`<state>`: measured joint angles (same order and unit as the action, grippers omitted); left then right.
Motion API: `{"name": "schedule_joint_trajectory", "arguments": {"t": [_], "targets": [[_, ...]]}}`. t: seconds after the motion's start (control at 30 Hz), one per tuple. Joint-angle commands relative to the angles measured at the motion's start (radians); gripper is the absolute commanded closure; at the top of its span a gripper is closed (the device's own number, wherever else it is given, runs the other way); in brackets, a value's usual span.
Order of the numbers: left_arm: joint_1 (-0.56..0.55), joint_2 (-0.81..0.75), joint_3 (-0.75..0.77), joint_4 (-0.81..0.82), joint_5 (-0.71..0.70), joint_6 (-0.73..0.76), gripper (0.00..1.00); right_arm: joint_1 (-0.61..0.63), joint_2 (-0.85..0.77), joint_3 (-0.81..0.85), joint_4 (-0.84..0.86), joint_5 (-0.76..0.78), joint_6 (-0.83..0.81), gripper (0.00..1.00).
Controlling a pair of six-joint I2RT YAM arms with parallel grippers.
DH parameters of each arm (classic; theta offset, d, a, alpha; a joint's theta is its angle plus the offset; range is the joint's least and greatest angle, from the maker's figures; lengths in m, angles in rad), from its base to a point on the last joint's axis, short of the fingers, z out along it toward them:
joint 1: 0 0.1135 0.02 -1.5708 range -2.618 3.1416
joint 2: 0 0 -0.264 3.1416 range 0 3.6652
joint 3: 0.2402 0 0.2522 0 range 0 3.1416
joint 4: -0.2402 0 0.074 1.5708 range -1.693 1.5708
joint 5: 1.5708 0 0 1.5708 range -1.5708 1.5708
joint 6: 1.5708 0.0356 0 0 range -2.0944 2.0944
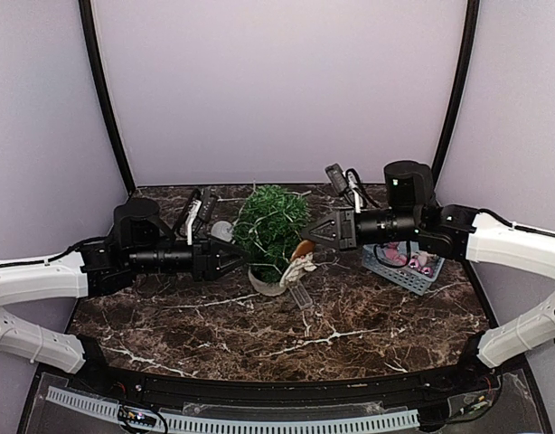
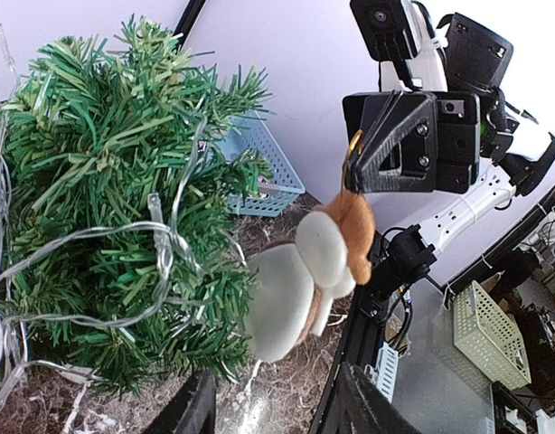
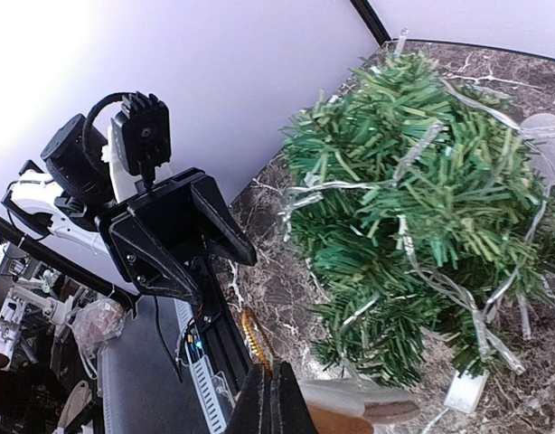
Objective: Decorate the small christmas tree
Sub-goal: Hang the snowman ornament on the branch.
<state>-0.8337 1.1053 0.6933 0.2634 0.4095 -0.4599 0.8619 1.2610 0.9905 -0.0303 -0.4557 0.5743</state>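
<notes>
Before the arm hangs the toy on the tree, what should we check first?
1. Right pincer shut on the toy by its gold loop: ok.
2. Toy dangling freely beside the tree, not on a branch yet: ok.
3. Tree standing upright in its pot: ok.
4. Left pincer open and empty, at the tree's other side: ok.
5. Light string out of the way of the chosen branch: cannot tell.
</notes>
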Motion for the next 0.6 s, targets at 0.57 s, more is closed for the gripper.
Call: {"name": "schedule_joint_trajectory", "arguments": {"t": [0.57], "targets": [[0.007,0.002,0.032,-0.013,0.026,0.031,0.52,-0.217,0.128,0.206,-0.183,-0.271,-0.204,1.0]]}}
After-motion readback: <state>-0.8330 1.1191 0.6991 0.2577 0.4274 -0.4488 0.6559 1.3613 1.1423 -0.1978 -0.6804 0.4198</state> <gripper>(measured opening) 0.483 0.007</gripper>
